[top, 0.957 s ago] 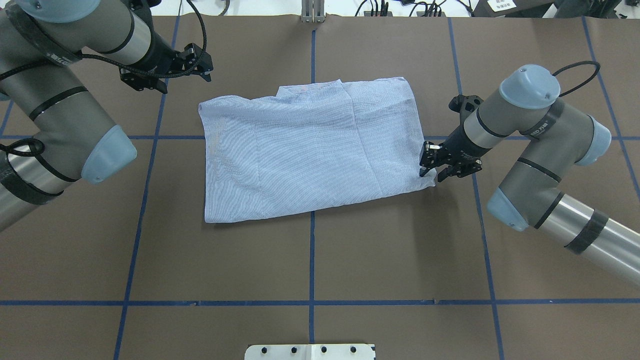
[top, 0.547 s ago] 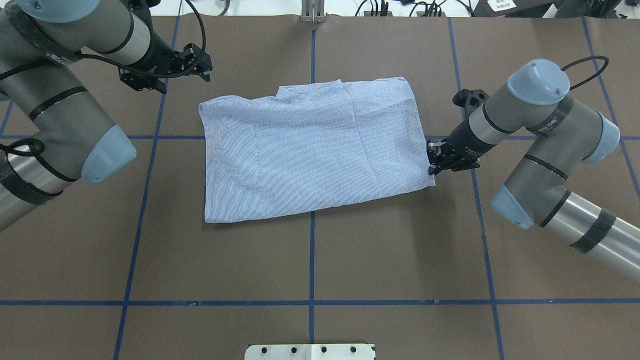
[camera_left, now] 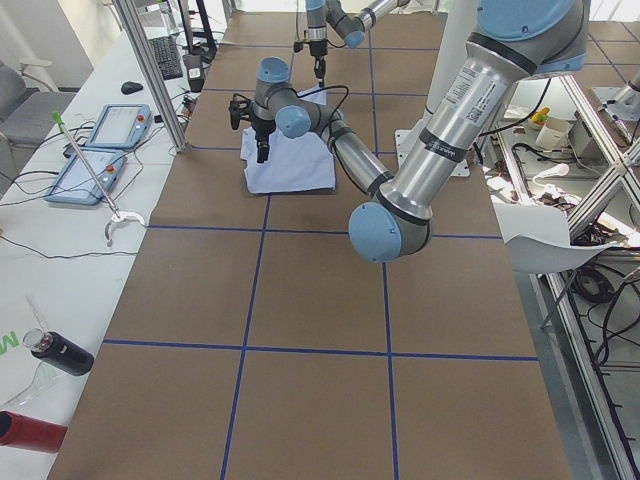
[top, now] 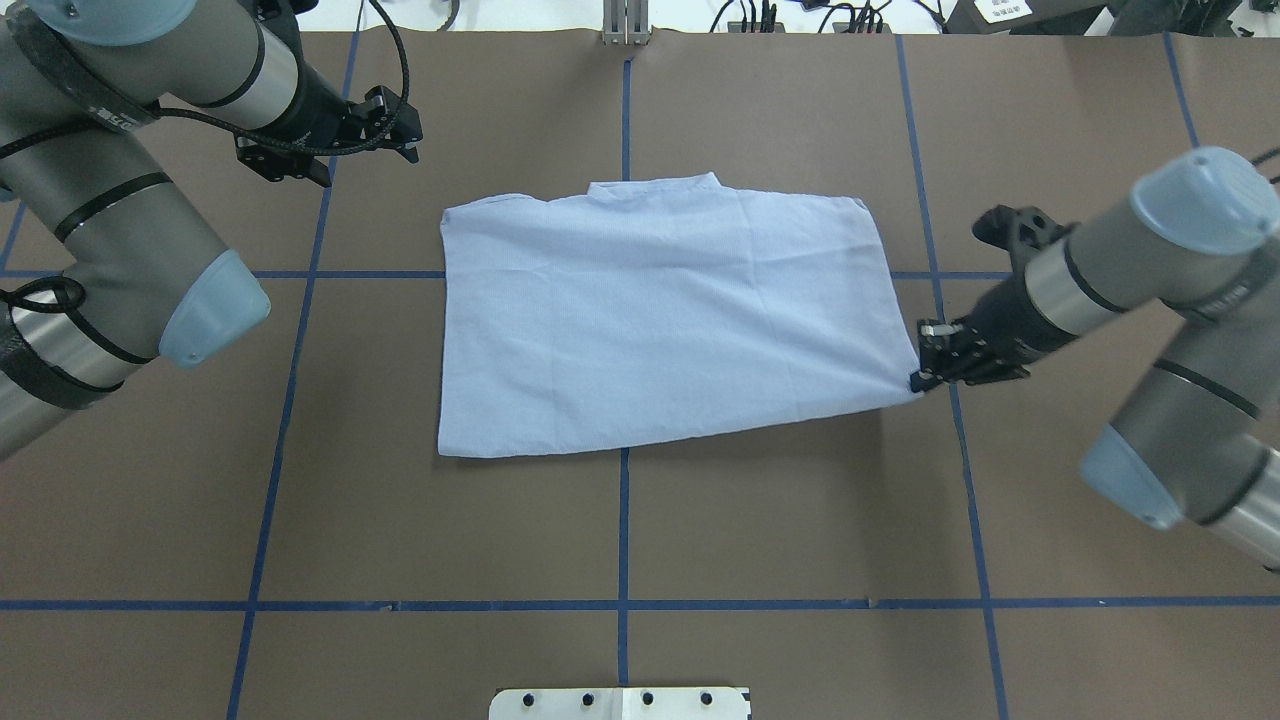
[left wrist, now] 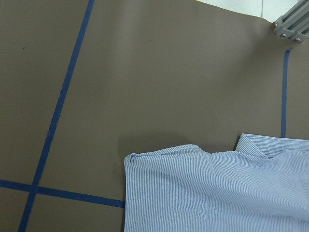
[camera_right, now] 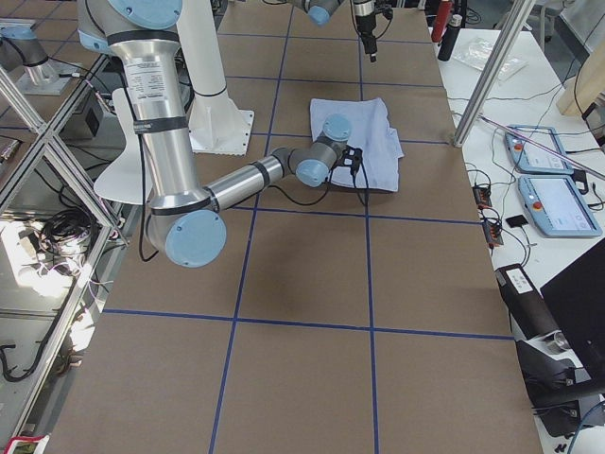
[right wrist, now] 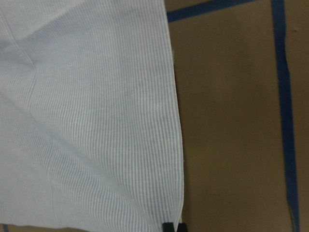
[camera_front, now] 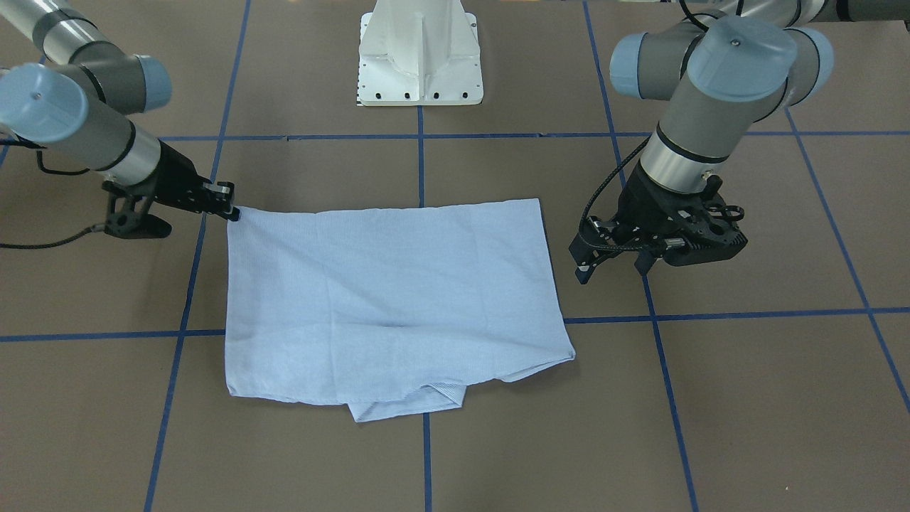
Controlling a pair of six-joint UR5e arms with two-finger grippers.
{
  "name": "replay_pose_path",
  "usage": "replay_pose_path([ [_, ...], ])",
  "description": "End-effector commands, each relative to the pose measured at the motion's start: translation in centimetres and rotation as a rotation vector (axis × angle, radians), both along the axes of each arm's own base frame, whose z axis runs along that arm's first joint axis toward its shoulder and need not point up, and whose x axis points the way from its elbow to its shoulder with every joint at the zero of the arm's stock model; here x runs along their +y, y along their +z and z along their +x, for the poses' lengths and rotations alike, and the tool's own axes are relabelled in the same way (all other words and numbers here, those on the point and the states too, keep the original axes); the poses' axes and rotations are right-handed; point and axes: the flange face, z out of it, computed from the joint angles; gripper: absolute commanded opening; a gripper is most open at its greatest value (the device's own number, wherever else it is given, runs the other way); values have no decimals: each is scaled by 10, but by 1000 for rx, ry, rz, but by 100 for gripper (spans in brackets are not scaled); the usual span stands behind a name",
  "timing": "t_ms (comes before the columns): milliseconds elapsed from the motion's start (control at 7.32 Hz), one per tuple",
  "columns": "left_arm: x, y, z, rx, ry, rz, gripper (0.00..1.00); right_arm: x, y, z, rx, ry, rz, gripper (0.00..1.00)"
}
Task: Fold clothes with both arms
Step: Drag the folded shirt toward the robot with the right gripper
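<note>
Right gripper [top: 918,378] is pressed together on the shirt [top: 660,320], pinching the corner nearest the robot on its own right side, low over the brown counter [top: 800,500]. From across the counter the same gripper [camera_front: 233,212] shows at the cloth's upper left corner, the arm slanting down to it. The right wrist camera shows the black fingertips [right wrist: 174,226] closed on the very tip of the striped cloth [right wrist: 87,121], with the shirt's edge running straight up from them. The light-blue shirt lies in the middle of the counter as a folded, roughly rectangular shape, and that lower edge slants out to a point at the pinched corner. A flap of its cloth sticks out on the side away from the robot, and the same flap [camera_front: 409,405] shows along the near edge in the front view. Blue tape lines [top: 623,520] cross the counter under and around the cloth. Left gripper [top: 368,165] hangs off the shirt's far left corner, near it but not touching, with its jaws spread; the front view shows the gripper [camera_front: 613,272] beside the shirt's side edge. The left wrist camera looks down on that shirt corner [left wrist: 217,193] and bare counter.
</note>
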Motion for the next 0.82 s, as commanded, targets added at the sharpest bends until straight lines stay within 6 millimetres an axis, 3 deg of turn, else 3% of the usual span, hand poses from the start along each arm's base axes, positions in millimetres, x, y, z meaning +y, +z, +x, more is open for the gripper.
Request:
replay_pose_path([
  [0,3,-2,-3,6,-6,1,99,112,-6,64,-6,-97,1,0],
  [273,5,-4,-2,8,-7,6,100,172,5,40,9,-286,-93,0],
  [547,9,-8,3,14,3,12,100,237,-8,3,34,-462,-246,0],
  [683,10,-8,4,15,6,11,99,252,-11,-6,61,-478,-296,0],
])
